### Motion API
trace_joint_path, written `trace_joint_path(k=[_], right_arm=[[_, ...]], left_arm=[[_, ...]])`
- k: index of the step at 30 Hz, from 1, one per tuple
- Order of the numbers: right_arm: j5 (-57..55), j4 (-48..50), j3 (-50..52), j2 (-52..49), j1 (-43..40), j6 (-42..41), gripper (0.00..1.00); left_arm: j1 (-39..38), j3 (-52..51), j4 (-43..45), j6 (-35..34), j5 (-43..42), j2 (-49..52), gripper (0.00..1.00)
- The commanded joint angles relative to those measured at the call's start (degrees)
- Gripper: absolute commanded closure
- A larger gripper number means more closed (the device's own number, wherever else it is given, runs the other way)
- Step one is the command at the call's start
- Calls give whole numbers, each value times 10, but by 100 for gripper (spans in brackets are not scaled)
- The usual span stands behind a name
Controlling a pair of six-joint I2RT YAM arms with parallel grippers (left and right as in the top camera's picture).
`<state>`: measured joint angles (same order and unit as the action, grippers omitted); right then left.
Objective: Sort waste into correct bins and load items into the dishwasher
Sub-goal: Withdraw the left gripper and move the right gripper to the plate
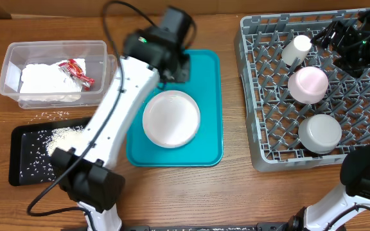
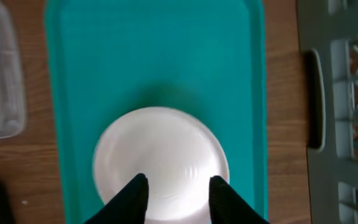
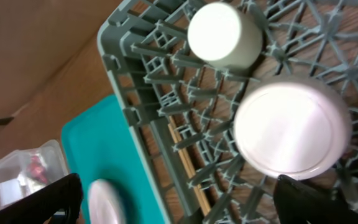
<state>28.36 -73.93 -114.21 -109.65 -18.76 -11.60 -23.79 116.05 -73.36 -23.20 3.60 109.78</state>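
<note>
A large round white plate (image 1: pixel 171 118) (image 2: pixel 160 158) lies on the teal tray (image 1: pixel 207 77). My left gripper (image 2: pixel 176 194) hovers above the plate's far edge, open, with nothing between its fingers. The grey dishwasher rack (image 1: pixel 255 128) holds a small white cup (image 1: pixel 297 49), a small white bowl (image 1: pixel 308 84) and a grey bowl (image 1: pixel 320 132). My right gripper (image 3: pixel 182 199) hangs wide open over the rack's far side, next to the cup (image 3: pixel 219 34) and white bowl (image 3: pixel 291 127). White napkins (image 1: pixel 47 82) and a red-and-white wrapper (image 1: pixel 77 70) lie in the clear tub (image 1: pixel 8 67). Rice scraps (image 1: pixel 63 136) lie in the black tray (image 1: pixel 17 157).
A few loose rice grains (image 1: pixel 53 115) lie on the wooden table between the tub and the black tray. My left arm (image 1: pixel 117 109) crosses over the black tray's right end and the teal tray's left edge. Cardboard boxes line the back edge.
</note>
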Motion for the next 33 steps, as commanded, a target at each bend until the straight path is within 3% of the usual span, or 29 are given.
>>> trace_joint_path(k=[1, 6, 10, 14, 15, 22, 33], right_arm=[[81, 0, -14, 16, 2, -21, 0], [107, 0, -14, 16, 52, 17, 0], [-4, -3, -12, 13, 152, 22, 0], [-81, -3, -12, 1, 248, 22, 4], [-97, -2, -12, -5, 274, 23, 4], [-165, 20, -12, -16, 389, 24, 3], [-167, 71, -12, -83, 450, 5, 3]], left_arm=[[34, 39, -16, -17, 15, -1, 58], [80, 46, -23, -17, 9, -1, 41], [118, 46, -25, -23, 9, -1, 13], [158, 46, -40, -77, 9, -1, 9], [171, 46, -44, -87, 9, -1, 0], [252, 46, -73, -107, 8, -1, 0], [332, 46, -80, -118, 10, -1, 0]])
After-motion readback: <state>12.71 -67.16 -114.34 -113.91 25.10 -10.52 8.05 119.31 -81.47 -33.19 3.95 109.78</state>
